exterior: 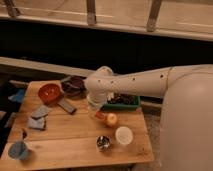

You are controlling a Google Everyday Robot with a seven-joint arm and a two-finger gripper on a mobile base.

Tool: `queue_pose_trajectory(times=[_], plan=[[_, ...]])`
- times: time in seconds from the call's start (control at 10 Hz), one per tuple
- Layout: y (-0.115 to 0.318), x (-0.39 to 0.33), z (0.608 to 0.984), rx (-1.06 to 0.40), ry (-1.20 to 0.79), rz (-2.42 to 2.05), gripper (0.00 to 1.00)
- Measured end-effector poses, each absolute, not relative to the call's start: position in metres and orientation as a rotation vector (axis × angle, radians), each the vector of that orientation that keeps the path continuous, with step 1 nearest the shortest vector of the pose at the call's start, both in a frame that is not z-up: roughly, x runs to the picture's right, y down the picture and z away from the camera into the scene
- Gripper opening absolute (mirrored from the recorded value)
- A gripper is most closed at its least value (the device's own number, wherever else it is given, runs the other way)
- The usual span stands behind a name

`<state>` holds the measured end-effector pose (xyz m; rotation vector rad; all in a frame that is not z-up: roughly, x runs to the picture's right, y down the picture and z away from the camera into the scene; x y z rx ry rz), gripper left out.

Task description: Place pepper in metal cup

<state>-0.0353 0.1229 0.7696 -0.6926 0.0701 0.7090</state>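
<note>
The pepper (100, 116), small and orange-red, hangs just below my gripper (96, 110), which is shut on it a little above the wooden table (65, 137). It is right beside the round yellow-orange fruit (111, 120). The metal cup (103, 143) stands upright near the table's front edge, below and slightly right of the gripper, with a gap between them. My white arm reaches in from the right and hides most of the gripper's body.
A white cup (123, 135) stands just right of the metal cup. An orange-red bowl (49, 93) and a dark bowl (74, 85) sit at the back left, a green tray (122, 102) under the arm. A blue cup (18, 150) and grey packets (39, 118) lie left.
</note>
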Motion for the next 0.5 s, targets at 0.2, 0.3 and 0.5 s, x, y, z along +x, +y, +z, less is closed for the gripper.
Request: queue_pose_trajectory(times=[0.2, 0.3, 0.5], plan=[[0.134, -0.021, 0.764, -0.736, 0.093, 0.805, 0.00], [0.137, -0.020, 0.764, -0.761, 0.093, 0.835, 0.00], [0.139, -0.020, 0.764, -0.773, 0.091, 0.842, 0.00]])
